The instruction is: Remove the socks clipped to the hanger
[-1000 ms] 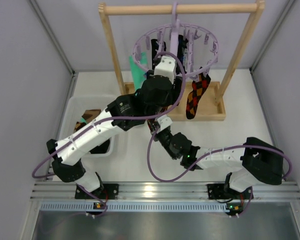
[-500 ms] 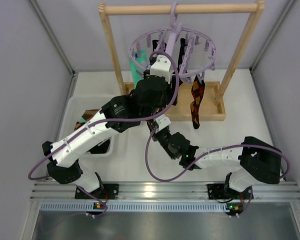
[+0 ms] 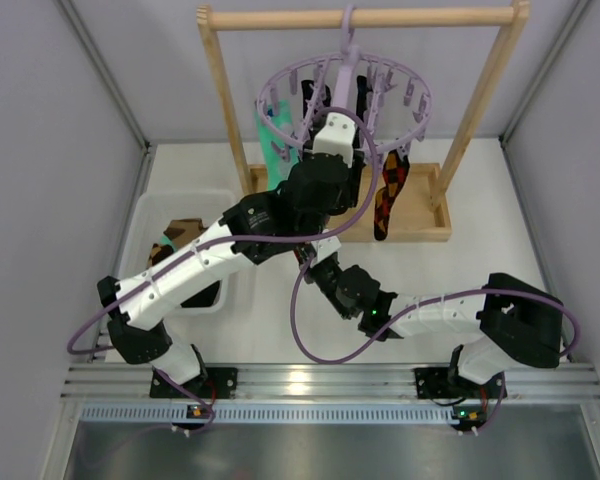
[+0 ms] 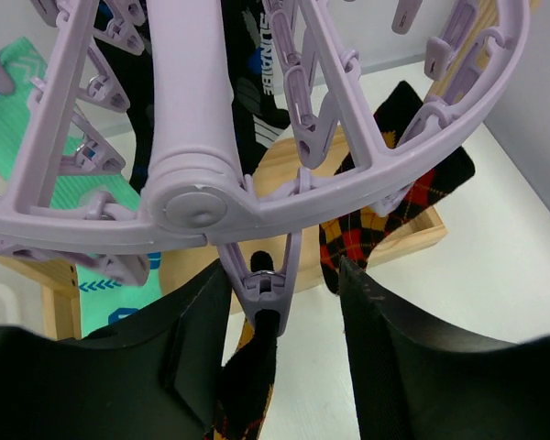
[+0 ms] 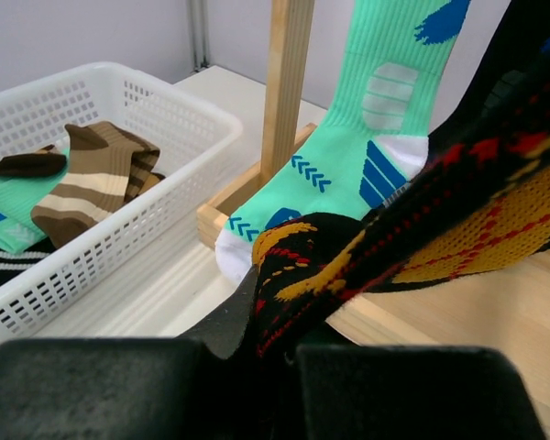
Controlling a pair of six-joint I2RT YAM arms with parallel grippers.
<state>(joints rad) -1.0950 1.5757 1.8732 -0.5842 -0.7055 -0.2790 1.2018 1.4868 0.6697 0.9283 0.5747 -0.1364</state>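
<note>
Socks [image 3: 277,150] hang clipped to the hanger [image 4: 477,92], which hooks over the wooden rack [image 3: 360,17]. Left claw [image 4: 282,312] stands spread, one finger on either side of the clip [image 4: 264,280] that grips an argyle sock [image 5: 458,211]; a squeeze here would likely open the clip. Right claw [image 5: 289,353] is pressed together on what appears to be that sock's lower end, probably to draw it down once freed. Neighbouring clips and a teal sock [image 5: 367,137] crowd the approach. Basket [image 5: 165,92] alongside holds loose socks.
</note>
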